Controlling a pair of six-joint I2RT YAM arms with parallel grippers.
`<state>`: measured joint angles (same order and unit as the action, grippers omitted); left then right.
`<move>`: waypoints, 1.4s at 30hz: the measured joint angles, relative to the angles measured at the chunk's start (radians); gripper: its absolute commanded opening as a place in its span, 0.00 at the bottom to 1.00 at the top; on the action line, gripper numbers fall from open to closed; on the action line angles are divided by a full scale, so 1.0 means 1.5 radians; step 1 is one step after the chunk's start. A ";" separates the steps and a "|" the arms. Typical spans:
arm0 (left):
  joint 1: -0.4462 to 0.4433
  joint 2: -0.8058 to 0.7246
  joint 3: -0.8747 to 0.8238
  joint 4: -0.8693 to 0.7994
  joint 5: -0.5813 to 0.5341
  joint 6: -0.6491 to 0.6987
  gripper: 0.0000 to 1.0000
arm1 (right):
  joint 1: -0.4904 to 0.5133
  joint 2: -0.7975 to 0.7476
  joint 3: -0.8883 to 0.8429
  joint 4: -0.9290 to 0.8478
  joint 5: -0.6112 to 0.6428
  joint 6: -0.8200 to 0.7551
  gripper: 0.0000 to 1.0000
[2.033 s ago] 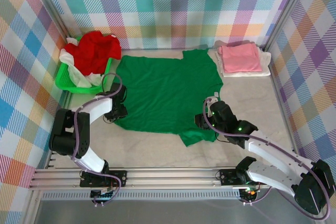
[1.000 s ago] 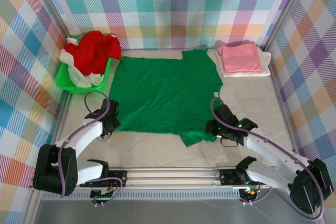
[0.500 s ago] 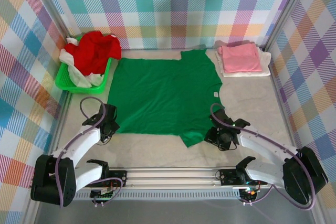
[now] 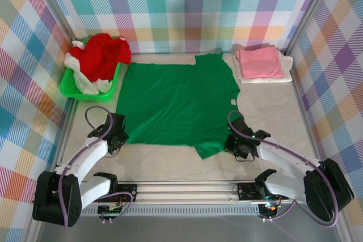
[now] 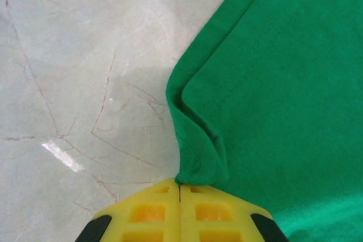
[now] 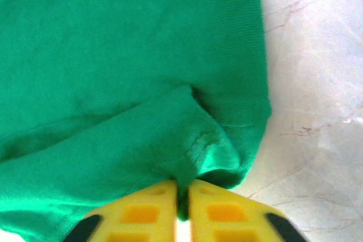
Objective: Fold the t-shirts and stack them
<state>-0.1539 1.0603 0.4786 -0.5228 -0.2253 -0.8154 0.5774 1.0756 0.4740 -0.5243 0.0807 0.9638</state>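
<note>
A bright green t-shirt lies spread flat across the middle of the table. My left gripper is shut on its near left corner; in the left wrist view the green hem is pinched between the yellow fingers. At the near right, my right gripper is shut on the sleeve, with bunched green cloth caught between its yellow fingers. Folded pink and white t-shirts are stacked at the back right. A red t-shirt and a white one are heaped in the basket.
The lime-green plastic basket stands at the back left against the checked wall. Bare pale tabletop runs between the shirt's near edge and the arm rail. Metal frame posts stand at both back corners.
My right gripper has closed on the green sleeve edge, which it stood open over before. The left gripper closed on its corner and drew it slightly nearer; the shirt shifted a little.
</note>
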 measured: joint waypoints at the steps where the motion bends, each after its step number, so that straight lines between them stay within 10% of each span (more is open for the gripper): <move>1: 0.000 -0.005 -0.001 -0.001 0.000 -0.002 0.00 | -0.001 -0.011 -0.001 -0.004 0.003 -0.001 0.00; 24: 0.001 -0.160 0.025 -0.109 0.018 0.037 0.00 | -0.008 -0.246 0.148 -0.275 0.092 -0.010 0.00; 42: 0.015 0.184 0.307 -0.102 0.039 0.258 0.00 | -0.123 0.004 0.279 -0.193 0.074 -0.187 0.00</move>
<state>-0.1318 1.3369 0.9390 -0.6765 -0.1661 -0.4290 0.3927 1.0813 0.8925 -0.8135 0.1921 0.6827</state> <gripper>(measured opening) 0.052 0.048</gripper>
